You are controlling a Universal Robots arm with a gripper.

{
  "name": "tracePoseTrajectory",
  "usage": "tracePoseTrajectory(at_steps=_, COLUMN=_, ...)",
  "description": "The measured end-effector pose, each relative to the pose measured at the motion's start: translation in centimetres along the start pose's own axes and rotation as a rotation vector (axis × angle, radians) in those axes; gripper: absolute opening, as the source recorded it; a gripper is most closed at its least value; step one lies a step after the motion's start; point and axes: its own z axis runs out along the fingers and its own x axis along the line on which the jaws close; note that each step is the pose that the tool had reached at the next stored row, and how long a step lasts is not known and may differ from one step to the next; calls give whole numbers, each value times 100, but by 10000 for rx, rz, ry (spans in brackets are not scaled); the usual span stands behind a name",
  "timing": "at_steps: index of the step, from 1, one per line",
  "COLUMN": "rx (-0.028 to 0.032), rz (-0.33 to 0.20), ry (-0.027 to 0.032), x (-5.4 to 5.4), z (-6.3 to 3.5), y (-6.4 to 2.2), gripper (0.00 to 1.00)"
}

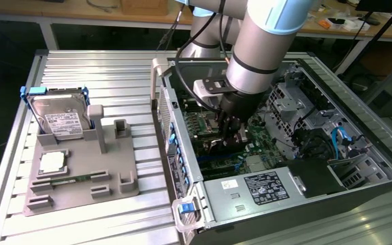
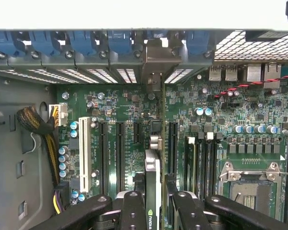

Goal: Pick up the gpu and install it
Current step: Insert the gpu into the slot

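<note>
Two fingers [image 2: 133,211] of the gripper [image 2: 153,203] are clamped on the gpu [image 2: 152,172], which stands on edge between them inside the open computer case [image 1: 165,109], just over the motherboard [image 2: 221,120], with black slots [image 2: 121,153] on either side. Well away from the gripper, a hard drive [image 1: 58,120] sits in a grey holder [image 1: 80,176] on the desk [image 1: 94,71].

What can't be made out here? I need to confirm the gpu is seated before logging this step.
- Whether the gpu has its contact edge in the motherboard: wrist view, the card stands edge-on and covers its own far edge.
- How deep the gpu sits: exterior view, the arm and claw stand in front of it.
- Print on the power supply label: exterior view, too small to read.
</note>
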Motion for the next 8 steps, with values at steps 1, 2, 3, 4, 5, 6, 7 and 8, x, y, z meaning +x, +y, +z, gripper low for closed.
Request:
tracePoseTrajectory(at_steps=1, rx=0, rz=-1, ry=0, x=0, z=0, y=0, gripper=27)
tracePoseTrajectory(at_steps=2, rx=0, rz=-1, ry=1, x=0, z=0, y=1, gripper=27)
tracePoseTrajectory(at_steps=3, rx=0, rz=0, ry=1, x=0, z=0, y=2, gripper=27)
tracePoseTrajectory(at_steps=4, rx=0, rz=0, ry=1, x=0, z=0, y=2, gripper=27)
tracePoseTrajectory(at_steps=5, rx=0, rz=0, ry=1, x=0, z=0, y=2, gripper=27)
tracePoseTrajectory(at_steps=6, rx=0, rz=1, ry=1, x=0, z=0, y=2, gripper=27)
tracePoseTrajectory(at_steps=7, rx=0, rz=0, ry=1, x=0, z=0, y=2, gripper=27)
tracePoseTrajectory(at_steps=8, rx=0, rz=0, ry=1, x=0, z=0, y=2, gripper=27)
